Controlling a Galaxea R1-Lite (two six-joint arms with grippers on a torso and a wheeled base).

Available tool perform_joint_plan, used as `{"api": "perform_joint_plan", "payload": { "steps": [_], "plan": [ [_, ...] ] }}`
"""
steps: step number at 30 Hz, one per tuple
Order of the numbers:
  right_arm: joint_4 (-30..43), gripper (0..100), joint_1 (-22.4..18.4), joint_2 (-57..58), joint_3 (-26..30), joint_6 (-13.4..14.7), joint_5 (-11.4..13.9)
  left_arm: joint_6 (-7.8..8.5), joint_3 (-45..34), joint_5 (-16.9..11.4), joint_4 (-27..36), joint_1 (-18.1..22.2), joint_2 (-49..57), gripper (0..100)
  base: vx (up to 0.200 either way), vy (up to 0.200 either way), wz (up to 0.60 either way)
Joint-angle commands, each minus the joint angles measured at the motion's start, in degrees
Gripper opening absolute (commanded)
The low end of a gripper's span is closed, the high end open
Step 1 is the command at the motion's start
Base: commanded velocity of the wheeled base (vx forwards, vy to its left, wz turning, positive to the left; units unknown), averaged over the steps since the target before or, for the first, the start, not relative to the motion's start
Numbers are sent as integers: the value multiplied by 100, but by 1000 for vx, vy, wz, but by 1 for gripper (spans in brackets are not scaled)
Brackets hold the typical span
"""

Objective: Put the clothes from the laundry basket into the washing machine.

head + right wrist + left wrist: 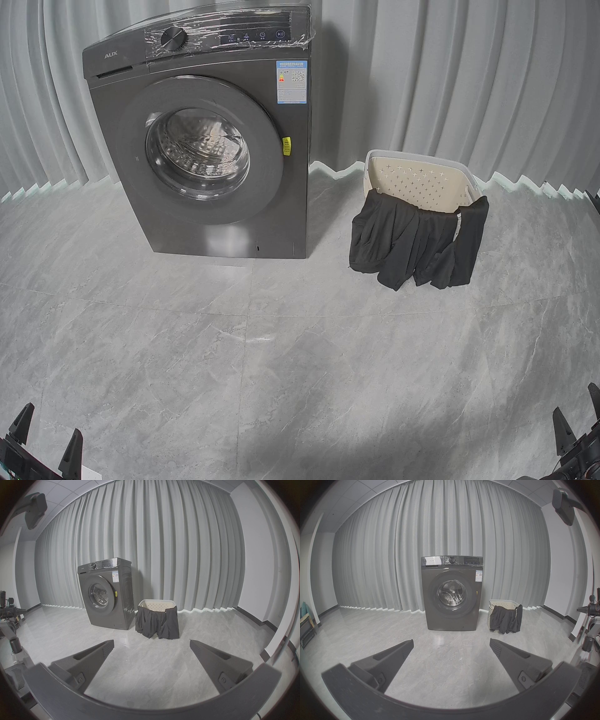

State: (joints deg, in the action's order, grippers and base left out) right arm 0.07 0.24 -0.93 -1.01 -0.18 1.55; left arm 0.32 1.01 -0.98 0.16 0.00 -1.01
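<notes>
The clothes [415, 240] are dark fabric draped over the front rim of the pale, perforated laundry basket [419, 178], right of centre in the head view. They hang down its outer wall in several loose folds, nearly to the floor [262, 375]. The basket stands just beside the right flank of the washing machine [206, 137], which takes up the upper left of that view, and its round door [199, 152] looks closed. The fabric should be light, limp and without stiffness, so it will sag and trail from whatever point is pinched instead of lifting as one piece. A thin single layer could slide out of the fingers. The best hold is likely at the rim, where the cloth bends over the edge and bunches into thicker folds that a pinch can take in. A grip on a dangling lower end would probably leave most of the garment hooked on the rim, and pulling on it might tip the basket. How many garments there are, and whether more lie in the bottom of the basket, cannot be made out. The left end effector [49, 437] sits at the lower left corner of the head view and the right end effector [578, 415] at the lower right. Both have their fingers spread wide and hold nothing, and both are well apart from the basket and the machine.
</notes>
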Motion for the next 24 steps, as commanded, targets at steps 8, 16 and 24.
{"api": "perform_joint_plan", "payload": {
  "steps": [8,16,24],
  "plan": [
    [1,100,2,93,101,-8,3,-14,-92,-17,2,0,92,100,50,0,0],
    [1,100,2,93,101,-8,3,-23,-92,-17,2,0,92,100,200,0,0],
    [1,100,2,93,101,-8,3,-23,-92,-17,2,0,92,100,200,0,0]
  ]
}}
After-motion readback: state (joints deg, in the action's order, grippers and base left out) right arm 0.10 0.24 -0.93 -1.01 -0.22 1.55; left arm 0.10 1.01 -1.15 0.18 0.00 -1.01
